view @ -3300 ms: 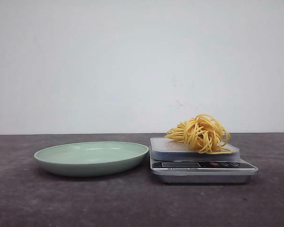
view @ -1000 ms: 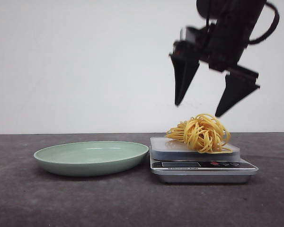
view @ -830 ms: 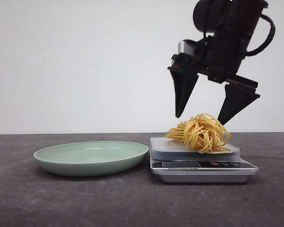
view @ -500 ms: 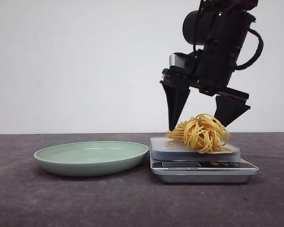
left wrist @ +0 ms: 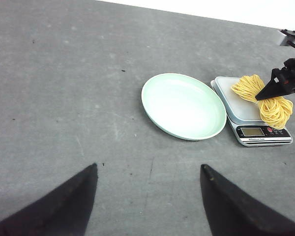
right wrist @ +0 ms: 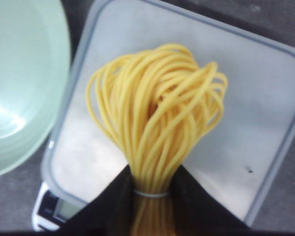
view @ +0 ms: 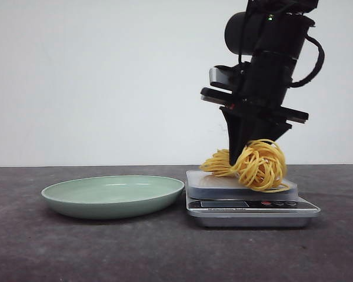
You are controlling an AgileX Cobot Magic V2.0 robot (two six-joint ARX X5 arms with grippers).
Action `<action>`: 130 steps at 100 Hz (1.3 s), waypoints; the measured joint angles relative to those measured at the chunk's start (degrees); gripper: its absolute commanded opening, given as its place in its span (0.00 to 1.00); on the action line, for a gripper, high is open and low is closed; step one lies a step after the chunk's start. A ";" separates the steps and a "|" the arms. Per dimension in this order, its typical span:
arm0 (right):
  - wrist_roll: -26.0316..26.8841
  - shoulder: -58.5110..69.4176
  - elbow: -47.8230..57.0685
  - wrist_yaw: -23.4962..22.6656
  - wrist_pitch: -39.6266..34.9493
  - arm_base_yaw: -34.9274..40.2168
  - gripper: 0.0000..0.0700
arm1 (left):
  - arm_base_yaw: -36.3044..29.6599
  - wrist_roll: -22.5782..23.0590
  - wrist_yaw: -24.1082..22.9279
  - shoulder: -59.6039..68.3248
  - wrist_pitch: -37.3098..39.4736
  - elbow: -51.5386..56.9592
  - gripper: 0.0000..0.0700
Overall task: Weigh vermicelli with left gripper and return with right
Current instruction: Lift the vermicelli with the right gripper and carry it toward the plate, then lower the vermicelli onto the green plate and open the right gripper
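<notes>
The vermicelli (view: 256, 166), a yellow clump of thin strands, sits on the tray of a small kitchen scale (view: 250, 205). My right gripper (view: 245, 160) is shut on the vermicelli from above; in the right wrist view the black fingers (right wrist: 113, 206) squeeze the bundle (right wrist: 155, 128) at its band. The vermicelli (left wrist: 265, 101) and the right gripper (left wrist: 265, 93) also show in the left wrist view. My left gripper (left wrist: 148, 169) is open and empty, high over the bare table, well away from the scale. The pale green plate (view: 113, 197) lies empty to the left of the scale.
The plate (left wrist: 183, 105) and the scale (left wrist: 253, 110) stand side by side, almost touching, on a dark grey table (left wrist: 64, 98). A white wall stands behind the table. The plate's rim (right wrist: 24, 147) shows beside the scale in the right wrist view.
The right gripper came down from above onto the vermicelli and closed its open fingers on the clump. The clump is pinched and bulges out on either side of the fingers. Plate and scale have not moved.
</notes>
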 measured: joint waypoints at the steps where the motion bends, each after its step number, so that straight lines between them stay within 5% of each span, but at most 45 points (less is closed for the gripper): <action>1: 0.00 0.00 0.17 -0.02 -0.02 0.07 0.00 | 0.00 0.02 0.00 0.00 0.02 0.00 0.55; 55: 1.68 0.00 10.86 -1.33 5.86 12.90 0.00 | 0.00 0.02 -0.02 0.00 0.22 0.00 0.55; 130: 18.34 13.62 11.06 -4.26 18.84 15.23 0.00 | 0.00 0.00 0.00 0.00 -0.74 0.00 0.55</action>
